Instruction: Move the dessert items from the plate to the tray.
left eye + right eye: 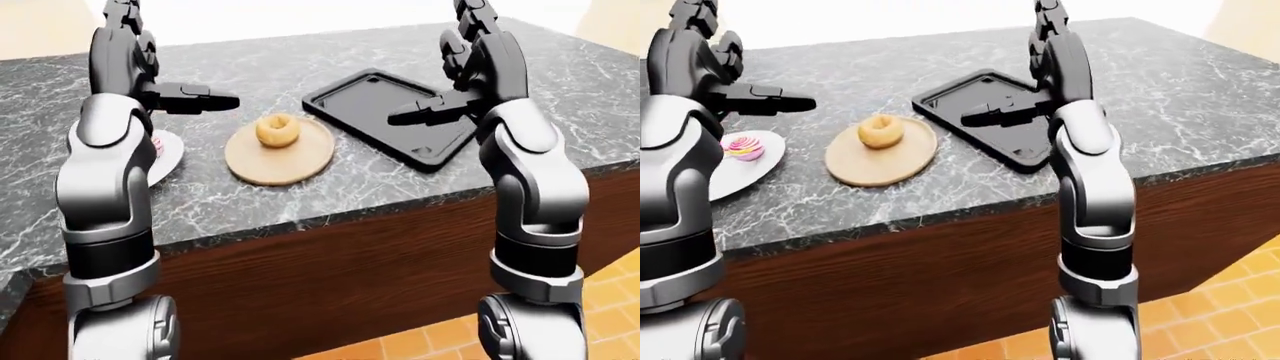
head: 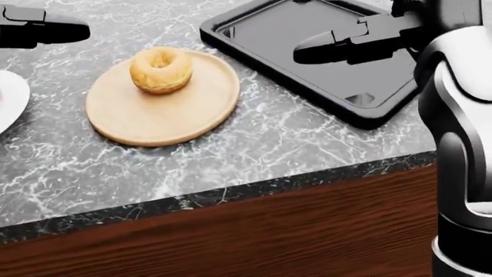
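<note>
Doughnut [image 2: 161, 70] sits on the round wooden plate [image 2: 165, 112], toward the plate's upper side, hole facing up. Plate rests on the grey marble counter [image 2: 254, 147]. Just right of the plate, not touching it: black tray [image 2: 338, 107], rotated diagonally, nothing in it, corner recess visible near its lower right. Right hand [image 2: 353, 43] hangs over the tray, fingers extended and pointing left, nothing in them. Left hand [image 2: 38, 27] at top left, fingers extended pointing right, also holding nothing, well apart from the doughnut. Edge of a white plate [image 2: 9, 101] at far left. Dark wood cabinet face [image 2: 254, 236] below the counter edge.
</note>
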{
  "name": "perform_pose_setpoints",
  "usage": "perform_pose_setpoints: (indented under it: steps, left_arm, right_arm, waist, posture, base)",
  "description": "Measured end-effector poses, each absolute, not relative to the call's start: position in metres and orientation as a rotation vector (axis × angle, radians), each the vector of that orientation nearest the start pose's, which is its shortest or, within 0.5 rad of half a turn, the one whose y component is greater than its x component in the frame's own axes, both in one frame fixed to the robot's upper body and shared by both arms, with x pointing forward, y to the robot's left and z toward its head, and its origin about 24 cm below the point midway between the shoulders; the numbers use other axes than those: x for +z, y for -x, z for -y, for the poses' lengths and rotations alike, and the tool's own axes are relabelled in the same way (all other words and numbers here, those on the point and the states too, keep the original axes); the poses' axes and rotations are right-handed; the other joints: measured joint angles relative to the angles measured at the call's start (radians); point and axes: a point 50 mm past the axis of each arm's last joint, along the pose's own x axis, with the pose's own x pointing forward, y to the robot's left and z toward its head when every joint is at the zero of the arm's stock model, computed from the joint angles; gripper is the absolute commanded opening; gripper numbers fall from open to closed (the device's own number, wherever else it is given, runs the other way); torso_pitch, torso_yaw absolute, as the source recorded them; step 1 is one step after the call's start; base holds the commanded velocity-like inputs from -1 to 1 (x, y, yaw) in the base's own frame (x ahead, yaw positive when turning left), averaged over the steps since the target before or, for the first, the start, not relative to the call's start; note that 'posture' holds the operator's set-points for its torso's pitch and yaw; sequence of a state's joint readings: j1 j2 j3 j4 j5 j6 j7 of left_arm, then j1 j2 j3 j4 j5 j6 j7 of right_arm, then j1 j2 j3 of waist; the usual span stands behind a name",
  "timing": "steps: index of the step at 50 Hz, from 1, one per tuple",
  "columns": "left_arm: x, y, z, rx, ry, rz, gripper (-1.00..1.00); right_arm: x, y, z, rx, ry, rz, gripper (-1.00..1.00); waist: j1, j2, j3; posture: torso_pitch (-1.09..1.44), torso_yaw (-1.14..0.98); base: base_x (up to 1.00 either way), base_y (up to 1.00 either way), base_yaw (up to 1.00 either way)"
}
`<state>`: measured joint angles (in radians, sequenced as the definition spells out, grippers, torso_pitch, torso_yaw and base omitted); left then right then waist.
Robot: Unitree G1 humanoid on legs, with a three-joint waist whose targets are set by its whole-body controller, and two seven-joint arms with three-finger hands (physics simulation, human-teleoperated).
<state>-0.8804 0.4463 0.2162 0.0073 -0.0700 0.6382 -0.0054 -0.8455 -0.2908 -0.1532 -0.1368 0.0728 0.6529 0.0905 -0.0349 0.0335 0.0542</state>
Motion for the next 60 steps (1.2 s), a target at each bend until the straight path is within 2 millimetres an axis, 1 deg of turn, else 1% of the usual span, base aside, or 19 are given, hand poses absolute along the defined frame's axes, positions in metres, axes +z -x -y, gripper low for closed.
perform_pose_setpoints:
  steps: [1,4,7,12,17,20,23,24,27,29,31,33,35,37,44,53,56,57,60]
  left_arm:
    - [0.287,-0.343,-0.227,0.189,-0.2,0.291,1.0]
    - [0.276,-0.344,-0.236,0.223,-0.193,0.243,1.0]
    - [0.262,-0.35,-0.235,0.219,-0.186,0.168,1.0]
    - [0.277,-0.346,-0.229,0.195,-0.196,0.239,1.0]
    - [0.281,-0.342,-0.232,0.211,-0.201,0.273,1.0]
    - [0.281,-0.343,-0.231,0.214,-0.201,0.271,1.0]
    - [0.274,-0.345,-0.227,0.193,-0.204,0.249,1.0]
    - [0.269,-0.347,-0.226,0.185,-0.202,0.231,1.0]
    - [0.262,-0.35,-0.222,0.162,-0.202,0.195,1.0]
    - [0.265,-0.349,-0.222,0.163,-0.201,0.203,1.0]
    - [0.271,-0.347,-0.224,0.174,-0.204,0.231,1.0]
    - [0.276,-0.345,-0.226,0.186,-0.207,0.257,1.0]
    - [0.276,-0.344,-0.23,0.203,-0.208,0.261,1.0]
    - [0.272,-0.346,-0.232,0.213,-0.208,0.239,1.0]
    - [0.276,-0.347,-0.228,0.198,-0.213,0.244,1.0]
    - [0.271,-0.348,-0.228,0.188,-0.217,0.22,1.0]
    - [0.267,-0.349,-0.227,0.184,-0.218,0.208,1.0]
    - [0.268,-0.349,-0.227,0.184,-0.219,0.21,1.0]
    - [0.274,-0.346,-0.227,0.187,-0.22,0.241,1.0]
  right_arm:
    - [0.281,-0.336,0.164,0.076,0.152,0.345,1.0]
    - [0.273,-0.336,0.153,0.127,0.165,0.33,1.0]
    - [0.269,-0.339,0.153,0.136,0.163,0.301,1.0]
    - [0.283,-0.333,0.162,0.094,0.154,0.373,1.0]
    - [0.276,-0.336,0.162,0.088,0.149,0.339,1.0]
    - [0.278,-0.335,0.164,0.081,0.132,0.35,1.0]
    - [0.275,-0.334,0.166,0.076,0.14,0.346,1.0]
    - [0.273,-0.334,0.167,0.078,0.137,0.339,1.0]
    - [0.263,-0.336,0.169,0.077,0.131,0.299,1.0]
    - [0.265,-0.336,0.168,0.081,0.132,0.301,1.0]
    - [0.273,-0.332,0.166,0.088,0.133,0.337,1.0]
    - [0.279,-0.329,0.164,0.096,0.137,0.375,1.0]
    - [0.278,-0.329,0.16,0.113,0.133,0.382,1.0]
    - [0.271,-0.333,0.158,0.124,0.123,0.344,1.0]
    - [0.273,-0.334,0.162,0.1,0.114,0.34,1.0]
    - [0.271,-0.335,0.163,0.101,0.102,0.332,1.0]
    - [0.267,-0.336,0.165,0.091,0.088,0.309,1.0]
    - [0.267,-0.335,0.165,0.089,0.085,0.309,1.0]
    - [0.273,-0.331,0.165,0.088,0.101,0.34,1.0]
  waist:
    - [0.013,0.029,-0.002]
    - [0.04,-0.019,0.014]
    - [0.053,-0.041,-0.004]
    - [0.052,-0.102,-0.01]
    - [0.049,-0.091,-0.02]
    - [0.04,-0.058,-0.007]
    - [0.026,-0.005,-0.006]
    - [0.024,0.001,-0.003]
    - [0.028,-0.025,-0.019]
    - [0.033,-0.028,-0.03]
    - [0.033,-0.009,-0.028]
    - [0.033,0.028,-0.028]
    - [0.044,0.027,-0.013]
    - [0.047,0.042,-0.002]
    - [0.026,0.002,0.0]
    - [0.046,-0.015,-0.003]
    - [0.049,0.022,-0.017]
    - [0.052,0.022,-0.023]
    - [0.051,-0.014,-0.008]
  posture:
    - [0.0,0.0]
    - [0.0,0.0]
    - [0.0,0.0]
    - [0.0,0.0]
    - [0.0,0.0]
    - [0.0,0.0]
    - [0.0,0.0]
    - [0.0,0.0]
    - [0.0,0.0]
    - [0.0,0.0]
    - [0.0,0.0]
    - [0.0,0.0]
    - [0.0,0.0]
    - [0.0,0.0]
    - [0.0,0.0]
    - [0.0,0.0]
    - [0.0,0.0]
    - [0.0,0.0]
    - [0.0,0.0]
  base:
    - [0.0,0.0,0.0]
    - [0.0,0.0,0.08]
    - [0.0,0.0,0.74]
    - [0.0,0.0,0.97]
    - [0.0,0.0,0.25]
    - [0.0,0.0,0.0]
    - [0.0,0.29,0.0]
    - [0.0,0.47,0.0]
    - [0.0,0.47,0.0]
    - [0.0,0.47,0.0]
    - [0.0,0.47,0.0]
    - [0.0,0.46,0.0]
    - [0.0,0.01,0.0]
    - [0.0,0.0,0.0]
    - [0.0,0.0,0.0]
    - [0.0,-0.11,0.0]
    - [0.01,-0.72,0.0]
    - [0.0,0.0,0.0]
    - [0.0,0.0,0.0]
